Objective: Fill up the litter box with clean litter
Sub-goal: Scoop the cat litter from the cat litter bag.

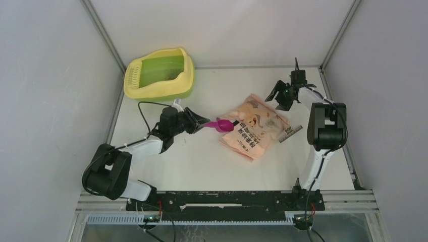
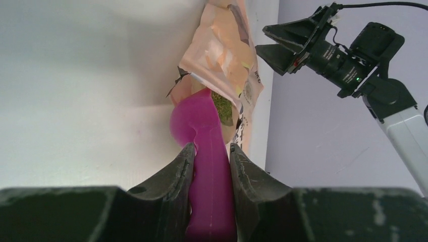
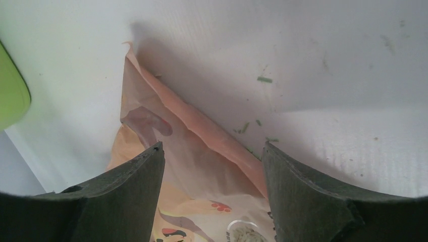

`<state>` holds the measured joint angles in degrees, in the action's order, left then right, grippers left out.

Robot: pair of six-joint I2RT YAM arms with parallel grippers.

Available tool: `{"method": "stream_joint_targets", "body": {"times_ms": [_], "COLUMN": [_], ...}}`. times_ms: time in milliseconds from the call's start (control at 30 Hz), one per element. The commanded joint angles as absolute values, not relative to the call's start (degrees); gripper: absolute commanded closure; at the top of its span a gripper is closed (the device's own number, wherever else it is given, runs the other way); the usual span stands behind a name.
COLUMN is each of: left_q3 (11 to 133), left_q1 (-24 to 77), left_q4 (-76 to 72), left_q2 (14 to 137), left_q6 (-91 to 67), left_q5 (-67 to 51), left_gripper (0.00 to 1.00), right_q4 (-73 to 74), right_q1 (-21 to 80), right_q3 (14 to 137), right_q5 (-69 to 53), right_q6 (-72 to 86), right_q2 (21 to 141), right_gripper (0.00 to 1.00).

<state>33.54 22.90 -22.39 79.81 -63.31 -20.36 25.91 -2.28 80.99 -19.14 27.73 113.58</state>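
The litter box point(image 1: 159, 75), yellow with a green basin, stands at the far left of the table. My left gripper point(image 1: 202, 123) is shut on the handle of a magenta scoop point(image 1: 222, 125). The scoop's bowl sits at the open mouth of the pink-orange bag point(image 1: 255, 126), which lies flat. In the left wrist view the gripper point(image 2: 211, 147) clamps the scoop point(image 2: 202, 118), and greenish litter granules point(image 2: 222, 105) show at the bowl's edge. My right gripper point(image 1: 281, 96) is open above the bag's far corner. In the right wrist view it point(image 3: 212, 148) spans the bag point(image 3: 197, 166) without touching it.
A few green litter specks point(image 3: 262, 79) lie on the white table beyond the bag. A torn strip point(image 1: 290, 133) lies to the right of the bag. The litter box's green edge point(image 3: 10, 85) shows at the left of the right wrist view. Grey walls enclose the table.
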Motion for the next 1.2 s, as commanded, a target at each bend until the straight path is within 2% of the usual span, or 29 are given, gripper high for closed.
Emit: {"method": "stream_joint_targets", "body": {"times_ms": [0,233,667,1167], "left_q3": [34.26,34.43,36.37,41.56], "left_q1": [24.93,27.18,34.20,35.80], "left_q4": [-31.35,-32.92,-36.09,-55.36], "left_q2": [81.31,82.64,92.76,108.41], "left_q6": [-66.61,-68.41,-75.68,-80.67], "left_q5": [-17.26,-10.87,-0.54,1.08], "left_gripper": [1.00,1.00,1.00,1.00], "right_q4": [25.53,24.00,23.63,22.26], "right_q1": [-0.79,-0.15,4.05,5.71], "right_q3": [81.50,77.64,74.62,70.57], "right_q5": [-20.41,-21.06,-21.09,-21.38], "right_q6": [26.94,26.72,26.09,26.42], "right_q2": [112.70,111.60,109.80,107.86], "right_gripper": [0.22,0.23,0.23,0.23]}}
